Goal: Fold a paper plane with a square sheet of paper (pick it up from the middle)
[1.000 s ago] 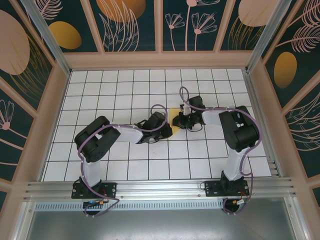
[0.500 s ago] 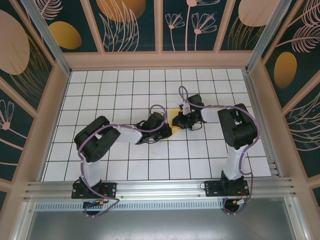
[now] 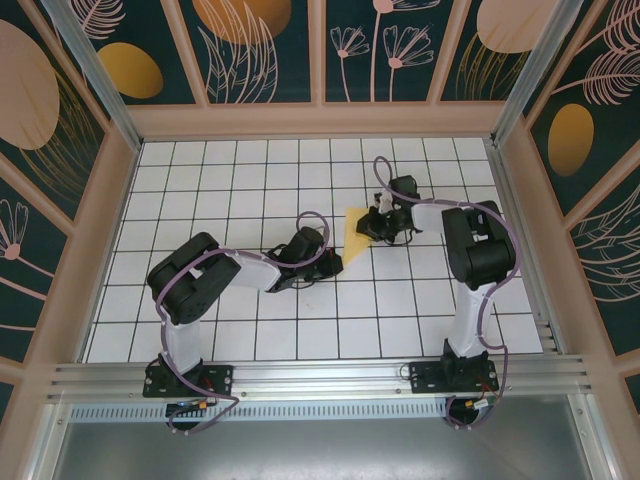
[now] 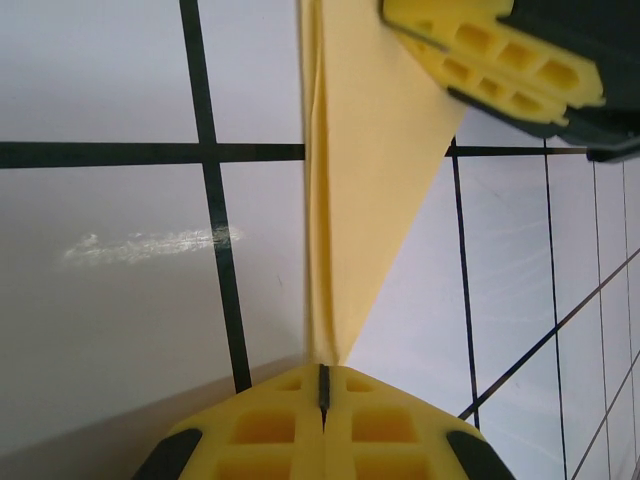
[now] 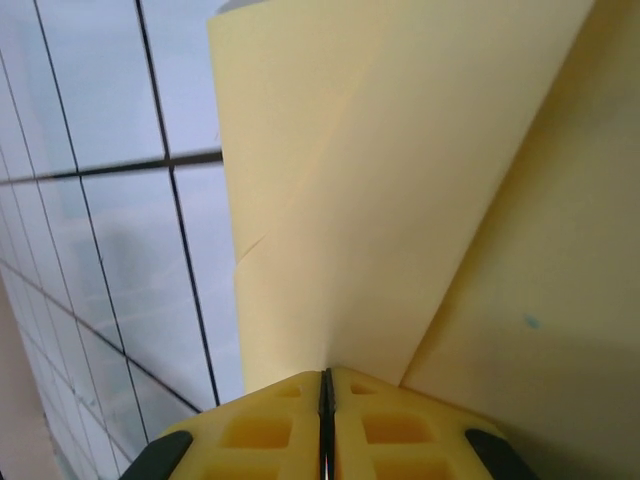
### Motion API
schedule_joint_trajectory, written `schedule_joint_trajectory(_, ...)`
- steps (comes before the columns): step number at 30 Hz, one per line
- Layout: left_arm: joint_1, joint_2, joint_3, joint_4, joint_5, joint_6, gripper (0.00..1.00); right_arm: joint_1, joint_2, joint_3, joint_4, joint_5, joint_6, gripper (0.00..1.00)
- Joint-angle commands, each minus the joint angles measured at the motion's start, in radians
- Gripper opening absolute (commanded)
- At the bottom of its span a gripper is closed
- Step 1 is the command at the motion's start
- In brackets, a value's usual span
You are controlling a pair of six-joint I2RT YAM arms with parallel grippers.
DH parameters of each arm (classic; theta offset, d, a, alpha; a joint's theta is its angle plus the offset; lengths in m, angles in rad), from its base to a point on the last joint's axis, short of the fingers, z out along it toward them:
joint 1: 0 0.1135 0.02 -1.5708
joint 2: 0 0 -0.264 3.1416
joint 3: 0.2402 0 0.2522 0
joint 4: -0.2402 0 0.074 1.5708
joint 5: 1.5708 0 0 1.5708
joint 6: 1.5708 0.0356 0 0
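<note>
The left hand sits at the narrow tip of the yellow sheet of paper. In the left wrist view its yellow fingers are pressed together, pinching that tip. The sheet, folded into a creased wedge, spans between the two hands over the white gridded counter and widens away from the left hand. At the sheet's wide end is the right hand. Its fingers are pressed together on the paper's edge, and the folded layers fan out beyond them.
</note>
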Motion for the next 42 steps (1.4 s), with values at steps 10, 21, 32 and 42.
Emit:
schedule_joint_trajectory(10,-0.004,-0.085,0.04,-0.225,-0.02,0.084,0.08,-0.014,-0.037,0.016,0.013,0.054,-0.001,0.15)
schedule_joint_trajectory(21,0.001,-0.099,0.052,-0.058,-0.013,0.043,0.22,0.019,-0.067,-0.093,0.032,0.049,0.005,0.17)
schedule_joint_trajectory(32,0.003,-0.015,0.081,-0.068,0.003,0.017,0.13,0.125,-0.131,-0.191,0.086,0.013,0.077,0.16)
schedule_joint_trajectory(42,0.002,0.051,0.122,-0.249,-0.052,0.028,0.03,0.116,-0.109,-0.163,0.074,0.018,0.055,0.16)
